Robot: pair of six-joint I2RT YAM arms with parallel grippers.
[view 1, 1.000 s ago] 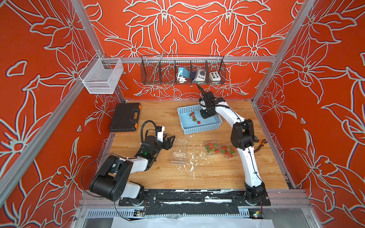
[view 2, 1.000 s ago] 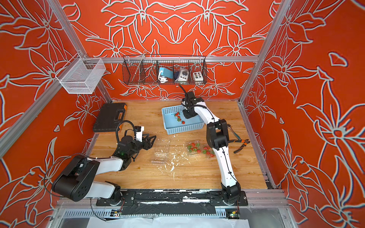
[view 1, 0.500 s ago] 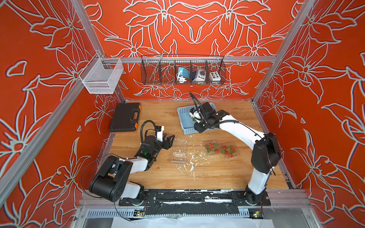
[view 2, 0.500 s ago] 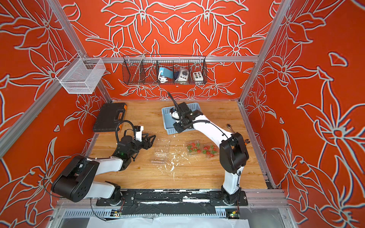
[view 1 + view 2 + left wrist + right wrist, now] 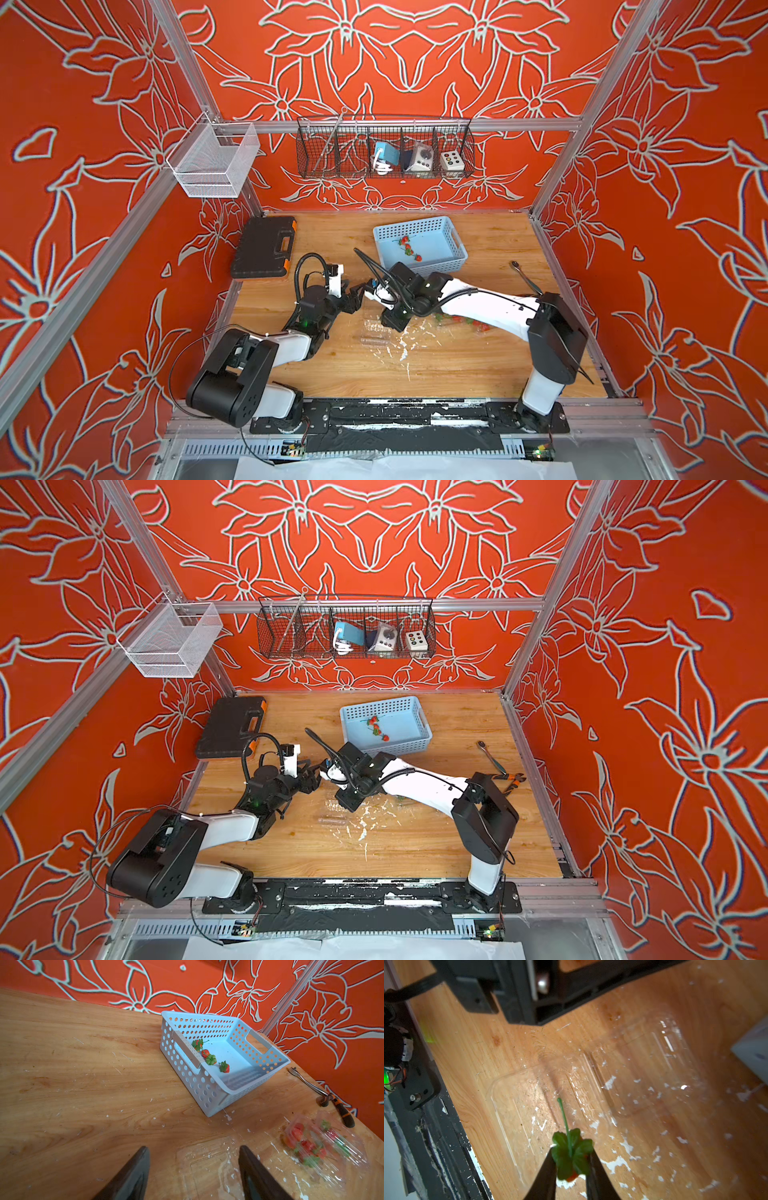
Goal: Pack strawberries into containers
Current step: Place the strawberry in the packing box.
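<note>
My right gripper (image 5: 572, 1159) is shut on a strawberry (image 5: 572, 1155), green cap and stem pointing away from the jaws. It hovers over an empty clear container (image 5: 571, 1088) lying open on the wood. In a top view the right gripper (image 5: 390, 322) hangs just above that container (image 5: 374, 334). My left gripper (image 5: 193, 1151) is open with nothing between its fingers, low at the same container's (image 5: 207, 1165) edge. A second clear container (image 5: 318, 1142) holds several strawberries. Four more strawberries (image 5: 207, 1057) lie in the blue basket (image 5: 187, 1068).
The blue basket (image 5: 436, 266) stands at the back centre and a black tool case (image 5: 264, 247) at the back left. A wrench (image 5: 525, 278) and orange-handled pliers (image 5: 513, 779) lie by the right wall. White flecks mark the wood around the containers.
My right arm has swung from the blue basket forward and left, carrying the strawberry over the empty container. The left arm has stayed in place.
</note>
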